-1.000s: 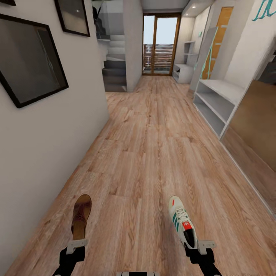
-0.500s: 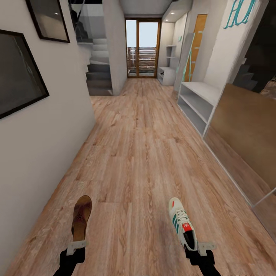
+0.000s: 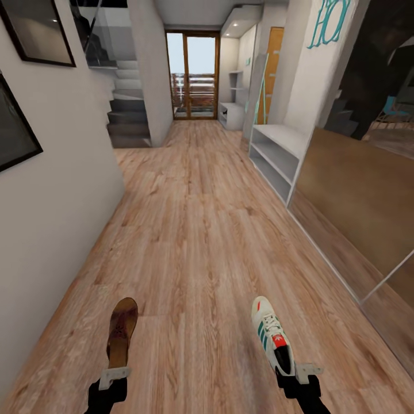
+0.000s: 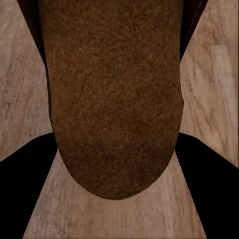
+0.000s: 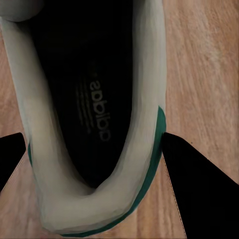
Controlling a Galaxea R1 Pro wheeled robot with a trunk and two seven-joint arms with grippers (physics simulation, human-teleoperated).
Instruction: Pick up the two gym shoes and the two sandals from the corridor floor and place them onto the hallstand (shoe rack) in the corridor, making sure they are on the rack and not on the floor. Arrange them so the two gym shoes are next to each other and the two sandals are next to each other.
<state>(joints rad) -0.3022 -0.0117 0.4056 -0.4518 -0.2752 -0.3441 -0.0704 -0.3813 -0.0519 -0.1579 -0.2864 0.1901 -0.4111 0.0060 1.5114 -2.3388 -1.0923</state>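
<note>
My left gripper (image 3: 115, 376) is shut on the heel of a brown sandal (image 3: 122, 330), held toe forward above the corridor floor (image 3: 195, 230). In the left wrist view the sandal's brown footbed (image 4: 114, 99) sits between the dark fingers (image 4: 25, 174). My right gripper (image 3: 294, 372) is shut on the heel of a white gym shoe (image 3: 270, 339) with green stripes and a red tongue patch. The right wrist view looks into the gym shoe's dark opening (image 5: 94, 124), flanked by the fingers (image 5: 199, 179). The pale hallstand (image 3: 276, 149) stands ahead on the right, its shelves bare.
A white wall (image 3: 52, 213) with dark picture frames runs close on the left. A brown panel (image 3: 356, 195) lines the right side before the hallstand. Stairs (image 3: 129, 115) and a glass door (image 3: 192, 75) lie at the corridor's far end.
The camera has turned right, so the hallstand and door have shifted left in the picture. Both grippers keep their hold on the sandal and gym shoe.
</note>
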